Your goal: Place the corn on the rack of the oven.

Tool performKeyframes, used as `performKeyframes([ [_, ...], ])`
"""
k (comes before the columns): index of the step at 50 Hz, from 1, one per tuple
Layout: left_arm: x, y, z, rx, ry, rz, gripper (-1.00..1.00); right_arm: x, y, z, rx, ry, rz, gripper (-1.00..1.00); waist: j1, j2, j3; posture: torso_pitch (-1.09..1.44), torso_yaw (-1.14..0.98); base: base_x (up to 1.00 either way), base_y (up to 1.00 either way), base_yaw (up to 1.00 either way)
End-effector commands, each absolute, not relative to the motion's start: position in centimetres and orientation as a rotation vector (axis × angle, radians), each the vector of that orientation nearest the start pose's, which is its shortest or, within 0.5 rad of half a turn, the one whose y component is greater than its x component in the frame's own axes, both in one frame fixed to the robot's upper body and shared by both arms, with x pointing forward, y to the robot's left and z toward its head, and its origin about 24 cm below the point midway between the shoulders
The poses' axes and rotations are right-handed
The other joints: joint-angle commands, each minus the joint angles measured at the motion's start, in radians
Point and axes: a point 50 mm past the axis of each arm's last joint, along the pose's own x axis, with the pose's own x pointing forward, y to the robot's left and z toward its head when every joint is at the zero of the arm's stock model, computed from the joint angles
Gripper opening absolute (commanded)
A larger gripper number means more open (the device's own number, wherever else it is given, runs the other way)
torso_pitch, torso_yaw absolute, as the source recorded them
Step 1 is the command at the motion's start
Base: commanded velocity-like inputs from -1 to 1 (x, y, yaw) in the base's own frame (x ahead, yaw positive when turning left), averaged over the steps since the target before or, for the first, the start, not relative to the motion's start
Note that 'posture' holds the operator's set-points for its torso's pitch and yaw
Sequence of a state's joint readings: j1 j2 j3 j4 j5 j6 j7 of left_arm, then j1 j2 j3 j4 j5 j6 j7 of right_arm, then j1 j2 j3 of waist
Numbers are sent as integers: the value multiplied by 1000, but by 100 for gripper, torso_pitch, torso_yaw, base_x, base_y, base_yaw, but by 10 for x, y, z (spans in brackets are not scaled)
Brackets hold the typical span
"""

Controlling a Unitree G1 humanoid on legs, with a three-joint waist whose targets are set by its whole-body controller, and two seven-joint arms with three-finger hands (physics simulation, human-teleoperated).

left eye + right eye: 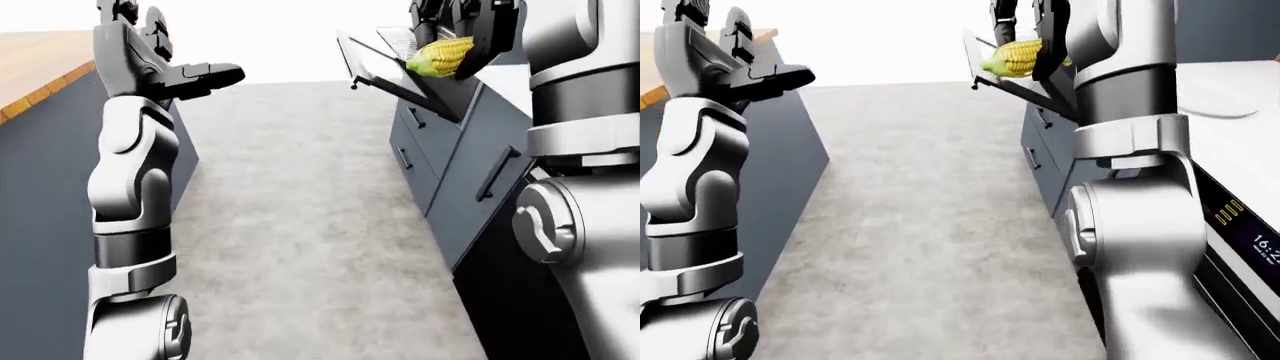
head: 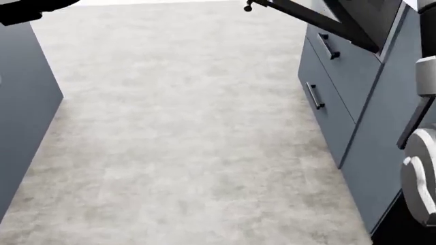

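My right hand (image 1: pixel 462 34) is gripping the corn (image 1: pixel 440 56) above the open oven door (image 1: pixel 395 71), ready for racking; my left hand (image 1: pixel 195 75) is hanging open.

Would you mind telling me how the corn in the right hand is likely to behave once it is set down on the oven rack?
The corn is a tapered, rounded cob, so it may roll on a rack. It sticks straight out of the right hand without sagging, so it is probably stiff. Its bumpy kernels likely give the fingers decent grip.
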State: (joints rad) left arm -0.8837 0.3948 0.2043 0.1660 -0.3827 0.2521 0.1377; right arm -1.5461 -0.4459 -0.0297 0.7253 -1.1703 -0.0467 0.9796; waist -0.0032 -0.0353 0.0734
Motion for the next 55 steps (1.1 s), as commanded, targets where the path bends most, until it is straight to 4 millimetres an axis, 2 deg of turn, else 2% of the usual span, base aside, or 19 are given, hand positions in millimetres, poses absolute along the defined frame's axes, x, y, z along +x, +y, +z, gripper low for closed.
performKeyframes([
  [1, 343, 218, 311, -133, -626, 127, 100, 363, -143, 420, -1610, -126, 174, -100, 8, 3, -34, 0, 0, 48, -20, 0],
  [6, 343, 218, 311, -132, -625, 127, 100, 361, -144, 428, -1612, -131, 161, -100, -3, 44, -30, 0, 0, 49, -19, 0],
  [11, 342, 219, 311, -133, -627, 128, 100, 360, -145, 429, -1612, -134, 157, -100, -17, 117, -67, 0, 0, 49, -20, 0],
  [13, 342, 219, 312, -133, -627, 129, 100, 360, -145, 428, -1613, -132, 157, -100, -21, 125, -17, 0, 0, 48, -20, 0],
  [15, 342, 219, 312, -133, -626, 128, 100, 361, -145, 428, -1612, -130, 158, -100, -13, 117, -43, 0, 0, 49, -20, 0],
  [21, 343, 218, 311, -133, -626, 128, 100, 360, -145, 428, -1614, -129, 157, -100, 9, 83, -42, 0, 0, 49, -21, 0],
  [23, 343, 219, 311, -133, -627, 127, 100, 360, -145, 427, -1613, -129, 159, -100, 14, 53, -51, 0, 0, 48, -20, 0],
  [25, 343, 218, 311, -133, -627, 127, 100, 361, -145, 426, -1612, -130, 159, -100, 9, -16, -66, 0, 0, 49, -21, 0],
  [26, 343, 218, 311, -133, -626, 127, 100, 361, -144, 426, -1612, -130, 160, -100, 9, 5, -57, 0, 0, 48, -20, 0],
  [28, 343, 219, 311, -133, -627, 128, 100, 361, -144, 425, -1611, -130, 162, -100, 6, -14, -23, 0, 0, 49, -21, 0],
  [37, 343, 218, 311, -133, -627, 127, 100, 360, -146, 426, -1611, -131, 158, -100, -7, 51, -37, 0, 0, 48, -21, 0],
  [41, 343, 218, 312, -133, -628, 127, 100, 361, -146, 426, -1611, -133, 157, -100, -10, 112, -69, 0, 0, 49, -18, 0],
  [42, 343, 218, 311, -133, -627, 128, 100, 361, -146, 426, -1609, -132, 157, -100, -7, 94, -28, 0, 0, 38, -13, 0],
  [43, 343, 218, 311, -133, -627, 127, 100, 361, -146, 426, -1608, -132, 157, -100, -17, 117, -16, 0, 0, 30, -9, 0],
  [47, 343, 218, 311, -133, -627, 127, 100, 361, -146, 427, -1609, -133, 155, -100, -13, 101, -61, 0, 0, 10, -2, 0],
  [51, 343, 218, 311, -132, -626, 126, 100, 360, -147, 430, -1613, -131, 149, -100, -5, 62, -38, 0, 0, 25, -13, 0],
  [53, 343, 218, 311, -133, -626, 126, 100, 360, -147, 429, -1614, -133, 150, -100, -3, 17, -60, 0, 0, 38, -20, 0],
  [54, 343, 218, 311, -132, -626, 126, 100, 359, -147, 430, -1613, -134, 150, -100, 0, -24, -94, 0, 0, 38, -20, 0],
  [55, 343, 218, 311, -132, -626, 127, 100, 359, -146, 430, -1614, -133, 150, -100, -2, 11, -46, 0, 0, 38, -20, 0],
])
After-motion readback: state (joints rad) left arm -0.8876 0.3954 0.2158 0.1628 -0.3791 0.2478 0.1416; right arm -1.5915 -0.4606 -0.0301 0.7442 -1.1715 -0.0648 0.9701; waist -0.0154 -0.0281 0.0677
